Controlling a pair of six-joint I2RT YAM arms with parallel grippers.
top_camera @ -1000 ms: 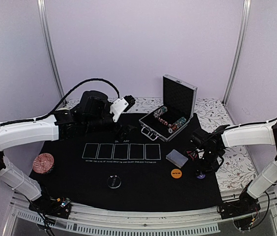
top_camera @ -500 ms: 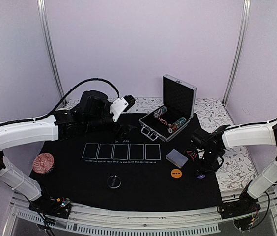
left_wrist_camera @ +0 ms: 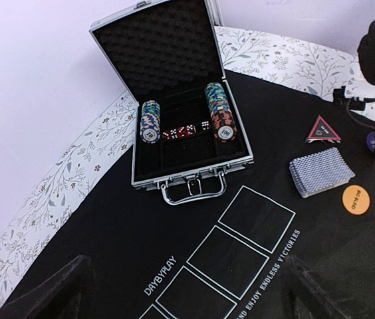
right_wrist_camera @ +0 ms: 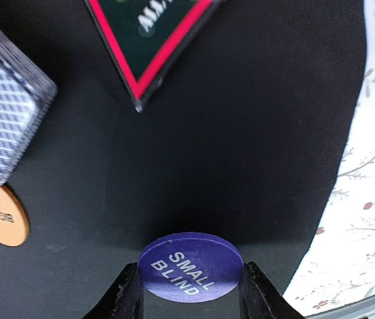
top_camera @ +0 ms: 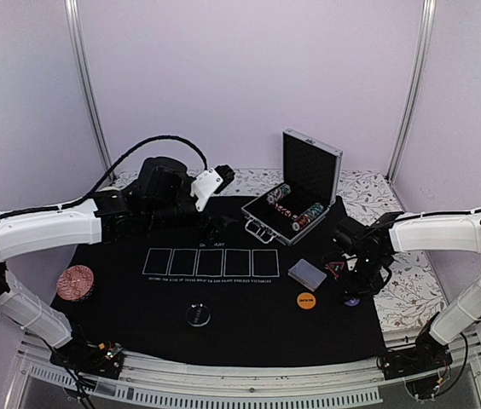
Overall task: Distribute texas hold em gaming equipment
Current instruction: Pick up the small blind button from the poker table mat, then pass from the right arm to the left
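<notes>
While the left claw (left_wrist_camera: 184, 296) hangs wide and empty above the black mat (left_wrist_camera: 108, 226), facing the open case (left_wrist_camera: 161, 53) with its striped chips (left_wrist_camera: 222, 119), the right claw (right_wrist_camera: 189, 292) sits low near the mat's right edge, beside the floral worktop (right_wrist_camera: 374, 166). Both of its fingers (right_wrist_camera: 126, 296) press against the rim of the purple disc (right_wrist_camera: 189, 266), which is held tilted off the mat. Near it lie the triangle marker (right_wrist_camera: 154, 40), the card deck (right_wrist_camera: 1, 126) and the orange disc (right_wrist_camera: 1, 216)
</notes>
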